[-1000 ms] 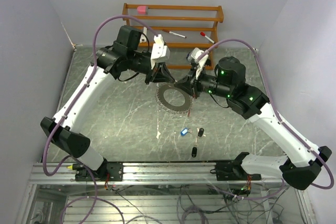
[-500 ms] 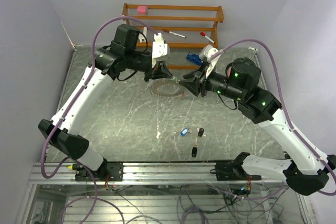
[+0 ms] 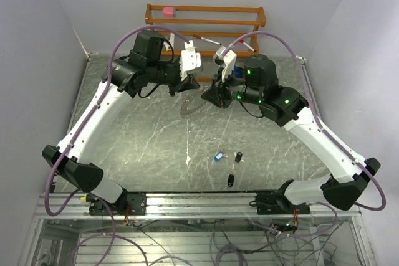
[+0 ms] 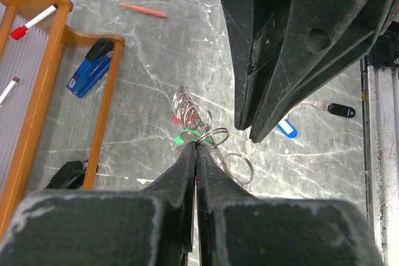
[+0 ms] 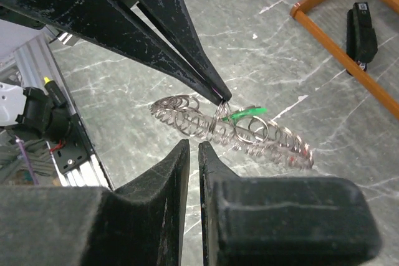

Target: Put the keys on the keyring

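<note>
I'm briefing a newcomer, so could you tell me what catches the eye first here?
Both arms meet above the far middle of the table, where the left gripper has its jaws shut on the silvery keyring in mid-air, a green key among its loops. The right gripper points at the ring, jaws a slit apart, empty. A blue key and two black keys lie loose nearer the arm bases.

Pale lilac walls [image 3: 37,42] close in on three sides around a grey-green marbled surface [image 3: 137,144], veined white and shining under strong overhead light. A wooden rack [image 3: 212,9] stands at the far end, and an aluminium rail [image 3: 199,200] edges the near side.
</note>
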